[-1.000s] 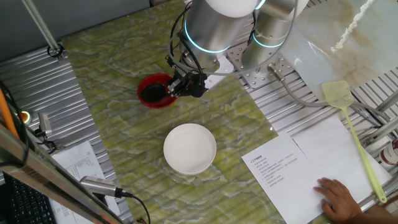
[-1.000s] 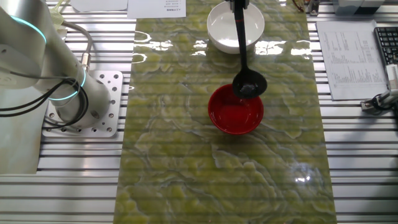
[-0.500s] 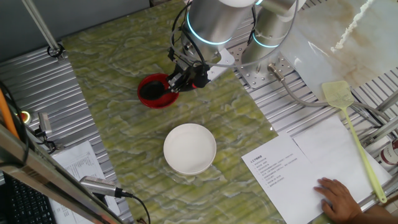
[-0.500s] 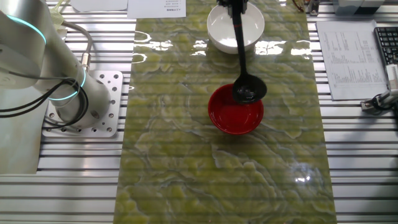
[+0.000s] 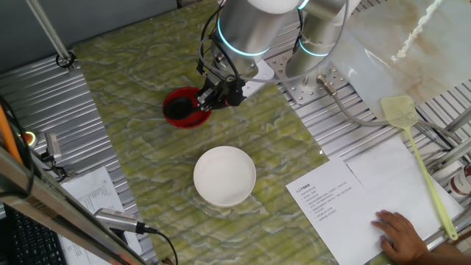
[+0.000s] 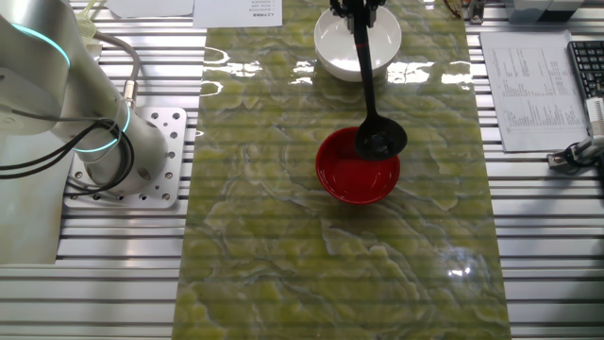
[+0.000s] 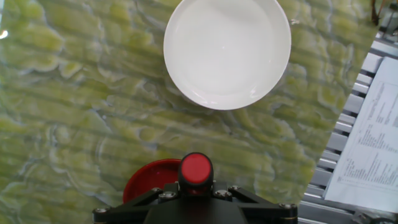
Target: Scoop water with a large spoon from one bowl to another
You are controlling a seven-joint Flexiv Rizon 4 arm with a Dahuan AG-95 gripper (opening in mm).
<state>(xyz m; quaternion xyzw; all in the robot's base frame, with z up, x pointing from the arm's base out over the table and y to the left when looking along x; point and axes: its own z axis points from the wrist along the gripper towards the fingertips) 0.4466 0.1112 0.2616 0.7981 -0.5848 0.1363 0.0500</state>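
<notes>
The large spoon, a black ladle (image 6: 379, 142), hangs with its cup over the far edge of the small red bowl (image 6: 358, 174). In one fixed view the cup (image 5: 176, 109) shows dark inside the red bowl (image 5: 185, 118). My gripper (image 5: 221, 95) is shut on the ladle's handle, whose red tip (image 7: 196, 168) shows small at the bottom of the hand view. The white bowl (image 5: 224, 175) stands apart from the gripper on the green mat; in the hand view the white bowl (image 7: 227, 51) looks plain white inside. Water cannot be made out in either bowl.
A yellow-green fly swatter (image 5: 413, 140) lies on white sheets at the right. A person's hand (image 5: 401, 234) rests on a printed paper (image 5: 324, 195) near the front edge. The robot base (image 6: 90, 142) stands left of the mat. A keyboard (image 6: 587, 66) is at the right.
The ladle's cup has moved a little further over the red bowl and lower. The gripper shifted slightly with it. Both bowls stayed in place.
</notes>
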